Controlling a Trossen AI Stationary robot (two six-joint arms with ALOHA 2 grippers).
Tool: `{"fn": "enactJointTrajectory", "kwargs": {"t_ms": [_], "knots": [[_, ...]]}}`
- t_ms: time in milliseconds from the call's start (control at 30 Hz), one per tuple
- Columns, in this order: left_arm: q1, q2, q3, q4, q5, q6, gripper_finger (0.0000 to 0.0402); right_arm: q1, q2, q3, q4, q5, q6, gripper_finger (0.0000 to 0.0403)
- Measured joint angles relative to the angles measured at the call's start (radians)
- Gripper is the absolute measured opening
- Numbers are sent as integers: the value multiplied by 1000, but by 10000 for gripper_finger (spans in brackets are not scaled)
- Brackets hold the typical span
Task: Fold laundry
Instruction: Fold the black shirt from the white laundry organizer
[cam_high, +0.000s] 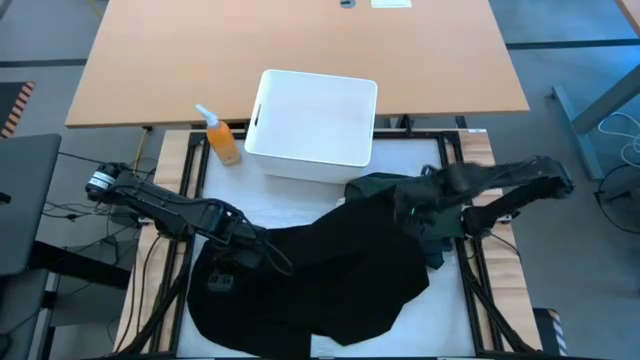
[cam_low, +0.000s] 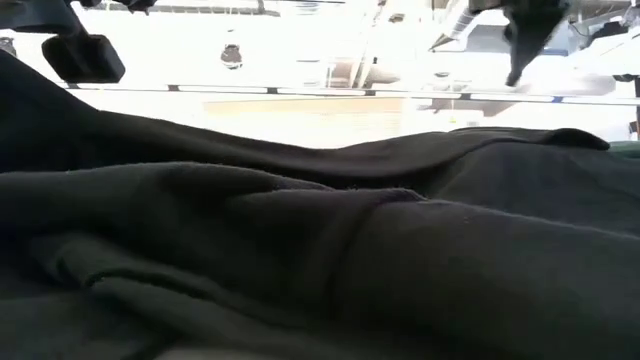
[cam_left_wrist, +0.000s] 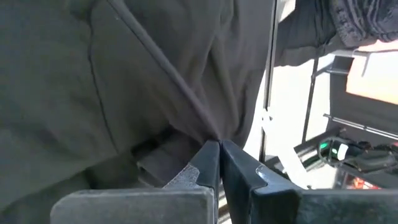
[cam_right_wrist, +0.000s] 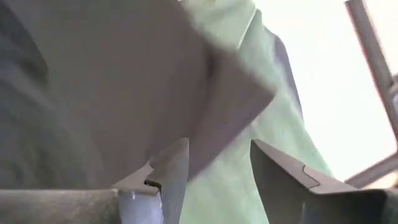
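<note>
A large black garment (cam_high: 330, 275) lies spread over the near middle of the table and fills the low view (cam_low: 300, 250). My left gripper (cam_high: 252, 240) is at its left edge, shut on a pinch of it (cam_left_wrist: 219, 144). A dark green garment (cam_high: 395, 195) lies crumpled at the right, just in front of the bin, with the black garment's right part lying against it. My right gripper (cam_high: 425, 215) hangs over that heap, open (cam_right_wrist: 219, 155), with black and green cloth (cam_right_wrist: 273, 118) below its fingers and nothing between them. My left gripper pinches a bunched fold of the black garment (cam_left_wrist: 208, 127) near its left edge, between its two fingertips. The fingers slant down from the table's left side. Creases run from the fingertips into the cloth, and the rest of the garment lies on the table.
A white rectangular bin (cam_high: 315, 125) stands at the far middle of the work mat. An orange bottle (cam_high: 222, 142) stands to its left. A wooden table (cam_high: 300, 50) lies beyond. Black frame rails (cam_high: 470, 270) run along the mat's sides.
</note>
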Motion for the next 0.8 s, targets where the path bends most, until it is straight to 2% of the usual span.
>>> {"fn": "enactJointTrajectory", "kwargs": {"t_ms": [133,233,367,467,600,800], "knots": [[0,0,0,19,-12,-1,0,-122,-51,0,121,-10,-104,200],[-2,0,0,21,-12,-5,0,-219,-46,0,149,-51,-121,198],[-12,0,0,22,-25,-6,0,-342,-31,-25,177,-101,-75,198],[-24,0,0,22,-36,-6,0,-419,-42,-103,239,-147,4,198],[-40,0,0,22,-37,-4,0,-465,-81,-237,371,-218,38,197],[-48,0,0,31,-31,14,0,-437,-149,-347,543,-314,70,196]]}}
